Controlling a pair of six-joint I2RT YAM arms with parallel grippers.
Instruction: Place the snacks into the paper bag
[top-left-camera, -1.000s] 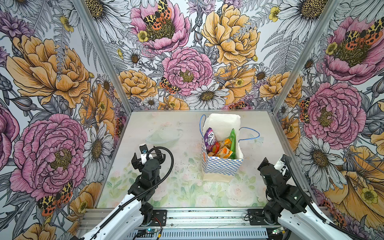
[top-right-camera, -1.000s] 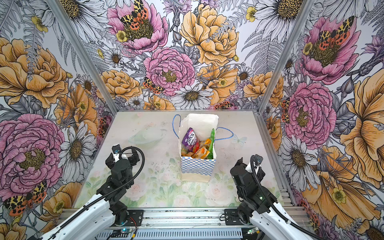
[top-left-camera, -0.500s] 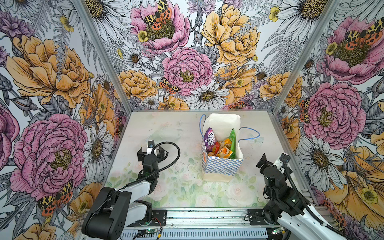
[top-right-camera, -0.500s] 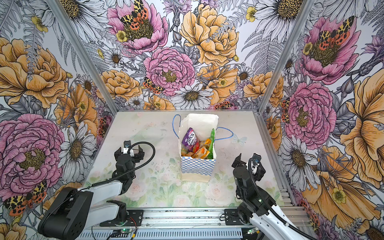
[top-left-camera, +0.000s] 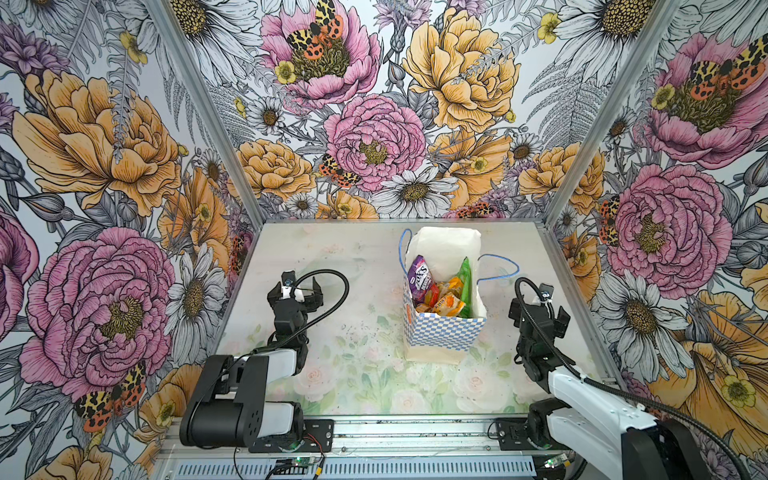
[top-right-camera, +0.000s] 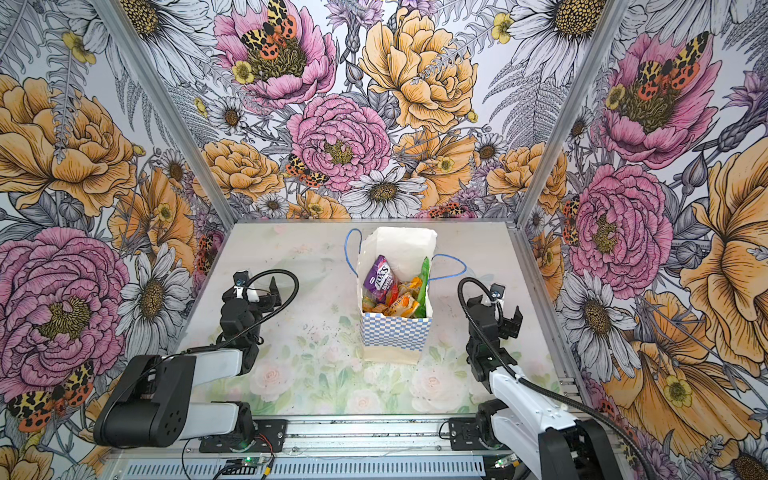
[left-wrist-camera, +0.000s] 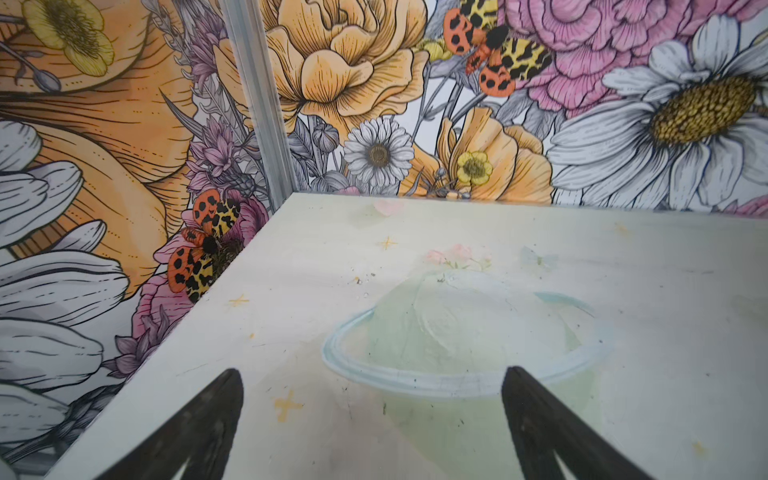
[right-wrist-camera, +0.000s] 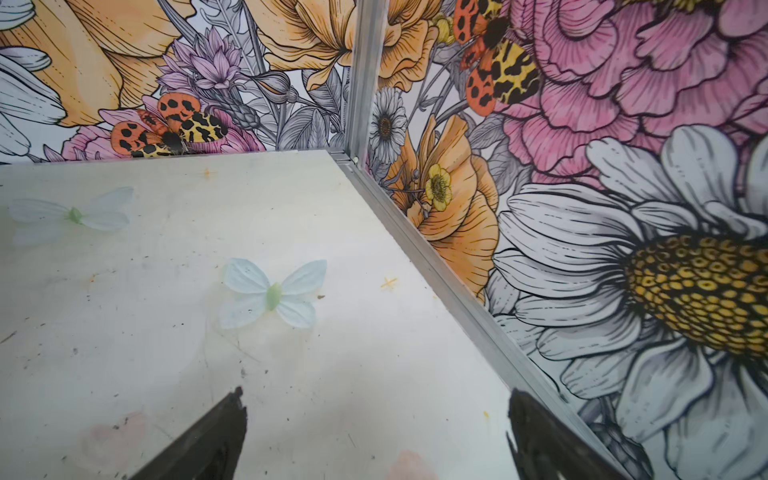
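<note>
Paper bag (top-left-camera: 444, 332) stands upright right of centre on the table (top-left-camera: 365, 374), snacks (top-left-camera: 440, 297) inside it. No loose packets seen on the table, so the task looks done. Left gripper (top-left-camera: 296, 291) is spread and empty, well left of the bag. Right gripper (top-left-camera: 539, 318) is spread and empty, just right of it.

Risks:
- The bag's right blue cord handle (top-left-camera: 498, 270) loops out near the right gripper, so a careless swing could snag it and tip the light bag.
- Purple packet (top-left-camera: 419, 280) and green packet (top-left-camera: 465, 282) stand tall, so a knock could spill them.
</note>
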